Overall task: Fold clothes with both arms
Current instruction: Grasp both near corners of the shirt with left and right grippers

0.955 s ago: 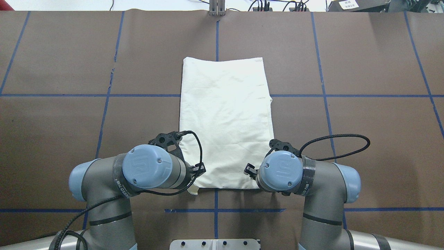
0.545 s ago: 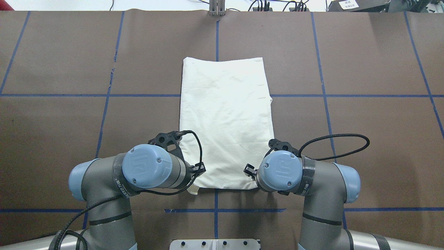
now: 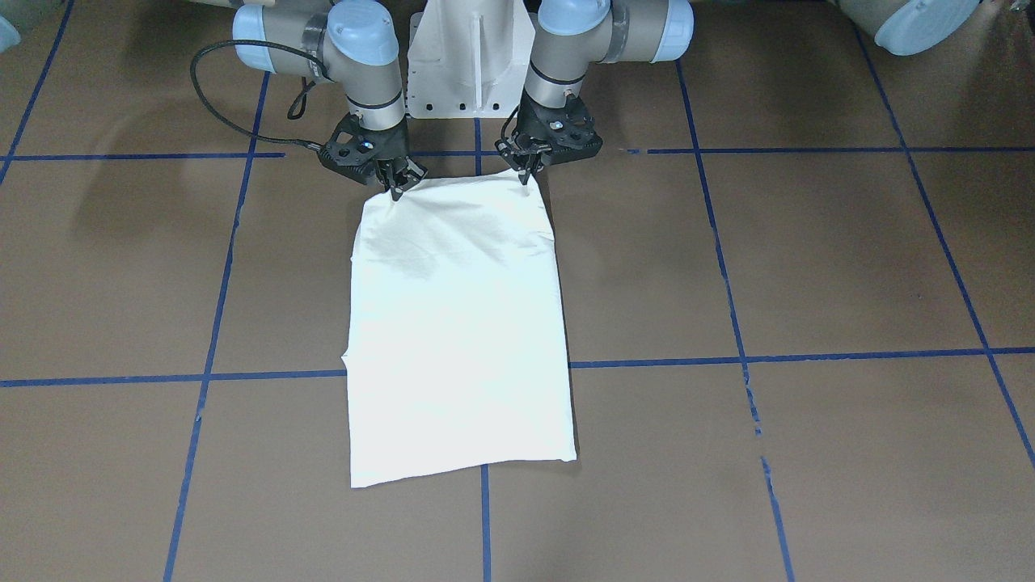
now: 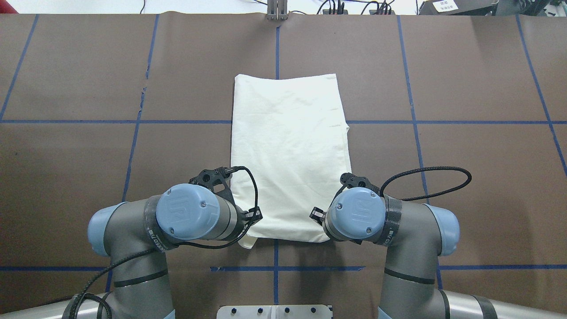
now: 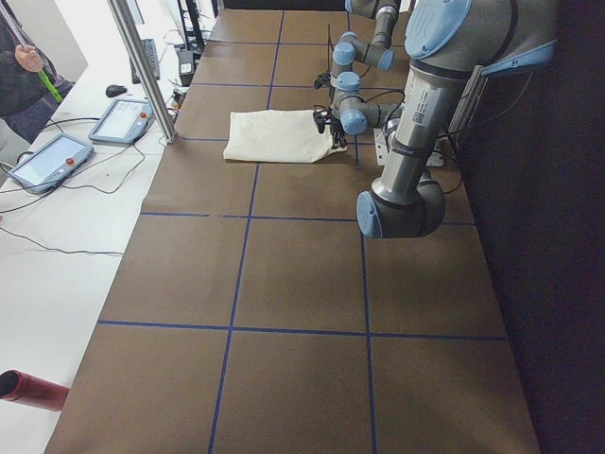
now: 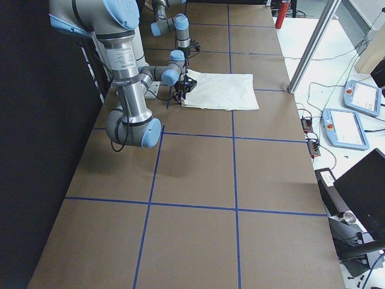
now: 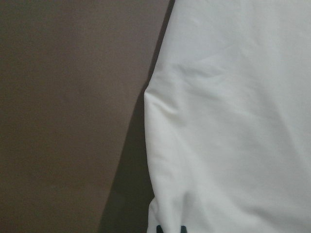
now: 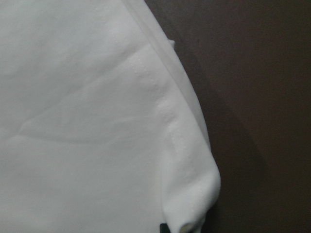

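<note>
**A:** Start at the robot's end. What have the arms got?

**B:** From overhead there is little to go on. The left arm (image 4: 190,217) and right arm (image 4: 359,215) bend inward over the near edge of the shirt (image 4: 288,150). Their light-blue wrist caps hide the jaws altogether.

**A:** And from across the surface?

**B:** There it is plain. The left arm's jaws are clenched on one near corner of the cloth and the right arm's on the other, each pair drawn together to a point. The white pedestal (image 3: 473,56) stands just behind them.

**A:** Do the wrist cameras add anything?

**B:** Close detail. Each shows a bunched corner pinched at the bottom of its picture, with a band of shadow under the cloth's edge. The right one also catches a stitched hem.

**A:** Further out?

**B:** The shirt lies folded into a long rectangle, plain cream-white face up. It runs away from the robot along the middle blue tape line (image 4: 277,48) of the brown surface (image 4: 66,177). Its far edge rests flat.

**A:** Beyond that?

**B:** Only the side views tell. They show control tablets (image 5: 123,121) on a white bench past the far edge, and a person (image 5: 21,76) near them.
</note>
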`<state>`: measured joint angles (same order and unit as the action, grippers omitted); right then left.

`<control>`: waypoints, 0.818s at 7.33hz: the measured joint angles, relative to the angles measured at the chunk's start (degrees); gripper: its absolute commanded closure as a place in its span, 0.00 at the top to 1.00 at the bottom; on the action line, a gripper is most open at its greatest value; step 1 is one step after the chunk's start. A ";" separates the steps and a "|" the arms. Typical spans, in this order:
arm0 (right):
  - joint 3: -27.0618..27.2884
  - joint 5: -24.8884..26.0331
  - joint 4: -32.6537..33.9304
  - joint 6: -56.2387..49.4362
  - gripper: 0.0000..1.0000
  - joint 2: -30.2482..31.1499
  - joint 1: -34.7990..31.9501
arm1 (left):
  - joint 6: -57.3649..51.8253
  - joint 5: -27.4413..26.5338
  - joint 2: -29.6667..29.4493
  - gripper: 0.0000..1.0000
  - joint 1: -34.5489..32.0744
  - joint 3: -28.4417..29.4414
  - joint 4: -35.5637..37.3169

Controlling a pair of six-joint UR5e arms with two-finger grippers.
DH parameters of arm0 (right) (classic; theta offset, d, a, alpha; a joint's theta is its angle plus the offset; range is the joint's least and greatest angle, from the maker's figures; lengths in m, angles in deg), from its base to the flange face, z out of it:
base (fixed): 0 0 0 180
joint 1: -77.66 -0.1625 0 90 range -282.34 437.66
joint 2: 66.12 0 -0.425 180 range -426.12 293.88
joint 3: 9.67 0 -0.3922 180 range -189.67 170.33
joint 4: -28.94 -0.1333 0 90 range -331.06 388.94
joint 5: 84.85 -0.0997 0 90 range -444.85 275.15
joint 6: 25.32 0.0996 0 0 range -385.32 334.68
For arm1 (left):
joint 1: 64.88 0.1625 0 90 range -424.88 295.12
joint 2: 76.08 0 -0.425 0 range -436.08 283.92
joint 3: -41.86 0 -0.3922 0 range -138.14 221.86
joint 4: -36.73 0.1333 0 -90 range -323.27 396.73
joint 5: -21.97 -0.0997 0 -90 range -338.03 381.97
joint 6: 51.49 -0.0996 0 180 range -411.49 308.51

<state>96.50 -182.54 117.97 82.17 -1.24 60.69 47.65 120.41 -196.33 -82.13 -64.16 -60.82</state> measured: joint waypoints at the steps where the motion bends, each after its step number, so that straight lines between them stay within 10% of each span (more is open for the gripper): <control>1: 0.22 -0.07 -0.10 0.00 0.00 -0.18 -0.22 | 0.00 0.02 -0.01 0.00 -0.03 -0.08 0.01; 6: 11.70 -3.30 -0.19 0.00 0.00 3.24 -0.18 | 0.75 0.37 5.97 0.00 1.14 -11.22 1.09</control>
<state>108.21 -185.84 117.78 82.17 2.00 60.51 48.40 120.77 -190.36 -80.99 -75.38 -59.73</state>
